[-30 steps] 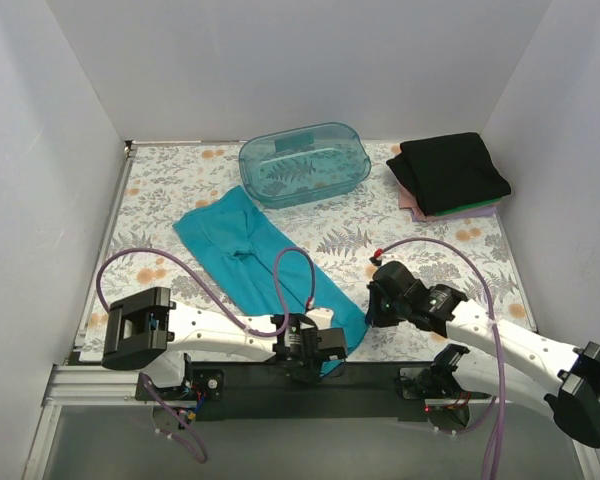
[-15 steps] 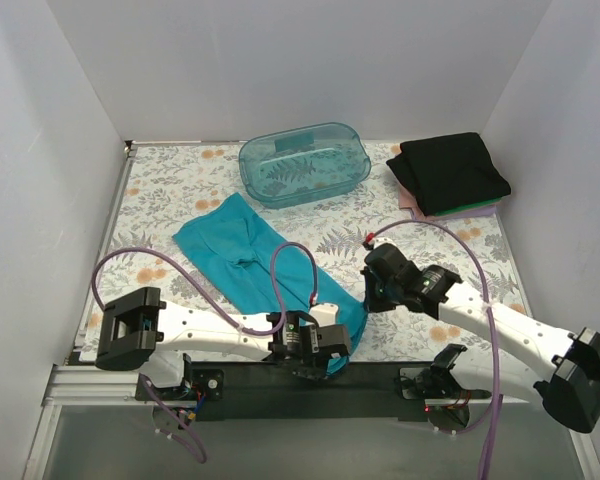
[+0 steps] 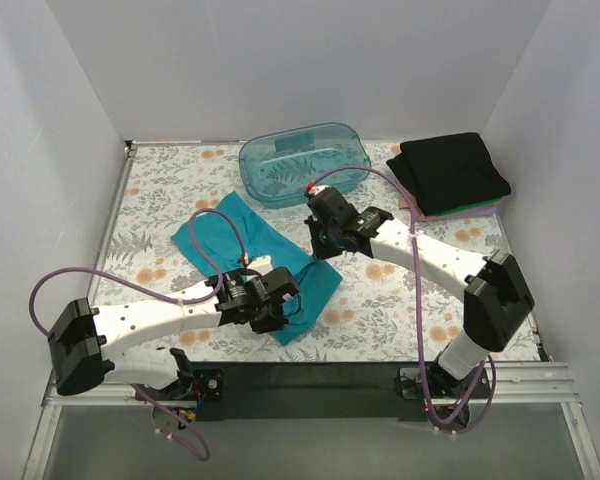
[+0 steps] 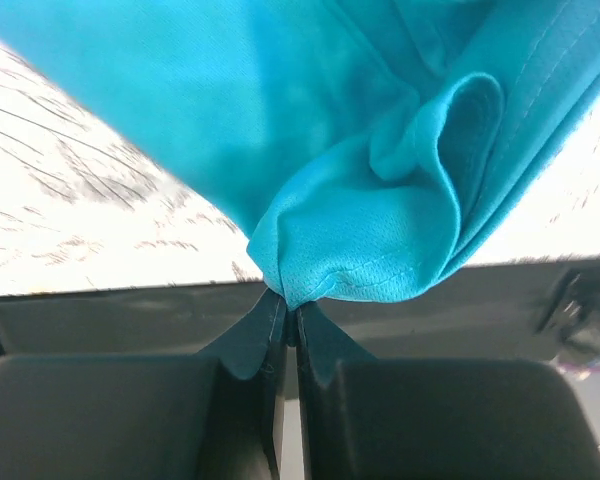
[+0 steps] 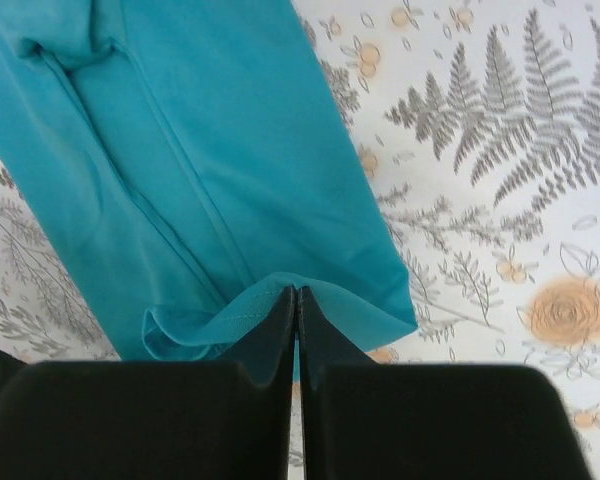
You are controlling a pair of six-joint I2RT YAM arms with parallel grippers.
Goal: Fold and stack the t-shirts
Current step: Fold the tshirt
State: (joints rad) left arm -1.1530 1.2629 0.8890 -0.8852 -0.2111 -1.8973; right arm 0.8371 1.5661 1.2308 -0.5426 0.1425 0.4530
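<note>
The teal-blue t-shirt [image 3: 248,246] lies on the flowered table, its near part doubled back over itself. My left gripper [image 3: 270,305] is shut on a bunched hem of the shirt [image 4: 380,230] and holds it over the shirt's near part. My right gripper [image 3: 327,240] is shut on another hem edge of the same shirt [image 5: 230,200] near the table's middle. The folded shirts are stacked at the back right: black [image 3: 452,170] on top, pinkish [image 3: 412,209] and green [image 3: 477,209] edges showing under it.
A translucent teal plastic tub [image 3: 304,163] stands upright at the back middle, just behind my right gripper. White walls close in the table on three sides. Purple cables loop off both arms. The black rail [image 3: 310,375] runs along the near edge.
Both grippers have carried the shirt's near hem away from the near edge towards the back, folding the shirt over itself. The right arm swung far left to the table's middle.
</note>
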